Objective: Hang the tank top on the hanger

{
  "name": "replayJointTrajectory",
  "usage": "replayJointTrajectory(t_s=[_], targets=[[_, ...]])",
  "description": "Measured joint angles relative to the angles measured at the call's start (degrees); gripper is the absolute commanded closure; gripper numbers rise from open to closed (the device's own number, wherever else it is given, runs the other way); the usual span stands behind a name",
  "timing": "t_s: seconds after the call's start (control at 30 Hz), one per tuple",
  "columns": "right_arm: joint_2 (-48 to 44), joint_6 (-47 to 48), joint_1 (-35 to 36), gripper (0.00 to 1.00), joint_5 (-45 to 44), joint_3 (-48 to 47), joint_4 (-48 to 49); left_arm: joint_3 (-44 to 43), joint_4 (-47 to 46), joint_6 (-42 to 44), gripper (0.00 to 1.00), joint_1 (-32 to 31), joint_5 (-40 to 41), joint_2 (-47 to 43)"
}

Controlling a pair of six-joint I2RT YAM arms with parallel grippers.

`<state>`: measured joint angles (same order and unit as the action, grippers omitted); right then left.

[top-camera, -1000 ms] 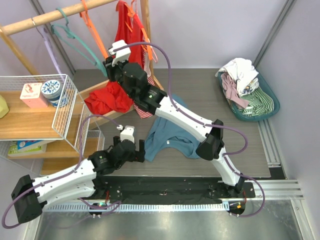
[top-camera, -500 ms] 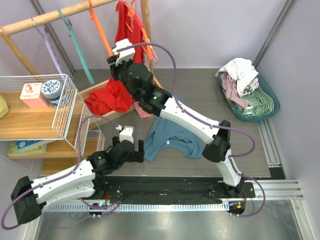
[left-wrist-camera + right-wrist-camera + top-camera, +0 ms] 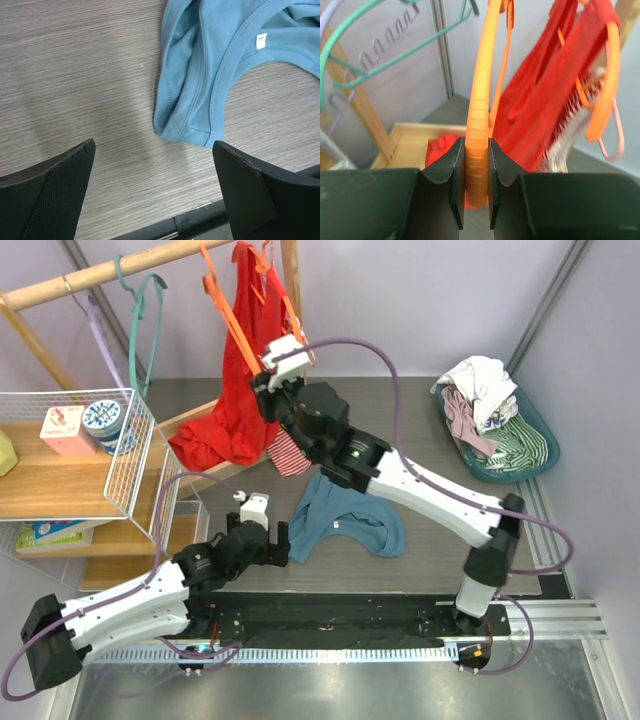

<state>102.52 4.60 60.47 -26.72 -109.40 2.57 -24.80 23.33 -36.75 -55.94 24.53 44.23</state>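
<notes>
The teal-blue tank top (image 3: 345, 520) lies crumpled on the table in front of the arms, and one strap loop (image 3: 187, 131) shows in the left wrist view. My left gripper (image 3: 281, 541) (image 3: 154, 150) hovers open just short of that strap, with nothing between its fingers. The orange hanger (image 3: 228, 318) (image 3: 482, 100) slants down from the wooden rail. My right gripper (image 3: 263, 380) (image 3: 476, 170) is shut on its lower bar, both pads pressed against the plastic. The hanger's hook end is out of the right wrist view.
A long red garment (image 3: 240, 390) and a striped garment (image 3: 288, 453) hang right beside the held hanger. A teal-green hanger (image 3: 150, 310) and a lilac one (image 3: 98, 330) hang on the rail (image 3: 90, 275). A wire basket (image 3: 130, 475) stands left, a laundry tub (image 3: 535, 455) right.
My right arm has swung to the right, carrying the orange hanger's lower end with it. The teal-green hanger has swung on the rail. The left arm has stayed still.
</notes>
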Motion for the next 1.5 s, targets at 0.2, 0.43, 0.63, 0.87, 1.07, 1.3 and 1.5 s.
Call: replayJointTrajectory(t_s=[0.2,0.43,0.63,0.87,1.07,1.3,1.5], targets=[[-17.6,-1.4,2.6,0.99,-0.5,20.2,-1.0,0.1,-2.2,1.7,0.07,0.0,-1.7,1.5],[-36.8,-5.6,7.7,0.99,-1.5,36.4,-7.8,0.2,-5.9,3.0,0.16,0.0,-3.3,6.9],[-49.0,-13.7,9.3,0.99,-5.6,49.0,-17.0,0.1,-10.6,3.2,0.25,0.0,-3.1,13.7],[-56.6,-22.8,9.2,0.99,-8.8,56.3,-28.9,-2.9,-15.4,4.5,0.37,0.0,-3.8,22.2],[-62.5,-27.8,9.2,0.99,-9.9,57.8,-33.5,-5.7,-18.6,5.8,0.5,0.0,-4.4,27.1],[-63.6,-30.5,9.2,0.99,-11.1,58.2,-37.3,-6.3,-21.3,6.4,0.55,0.0,-6.3,32.4],[-63.5,-31.6,9.2,0.99,-11.1,58.2,-38.9,-6.7,-22.6,6.8,0.85,0.0,-7.0,34.9]])
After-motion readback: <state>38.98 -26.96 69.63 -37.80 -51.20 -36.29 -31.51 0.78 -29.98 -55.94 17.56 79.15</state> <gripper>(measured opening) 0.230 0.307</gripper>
